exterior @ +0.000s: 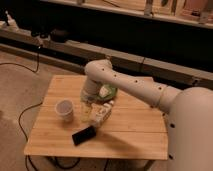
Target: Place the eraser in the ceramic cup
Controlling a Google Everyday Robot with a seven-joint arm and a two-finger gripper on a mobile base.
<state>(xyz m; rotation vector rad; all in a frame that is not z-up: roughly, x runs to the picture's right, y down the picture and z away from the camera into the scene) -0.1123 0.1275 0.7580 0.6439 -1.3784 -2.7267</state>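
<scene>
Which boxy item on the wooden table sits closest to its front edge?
The flat black rectangular eraser; the white-and-beige small carton stands farther back.
</scene>
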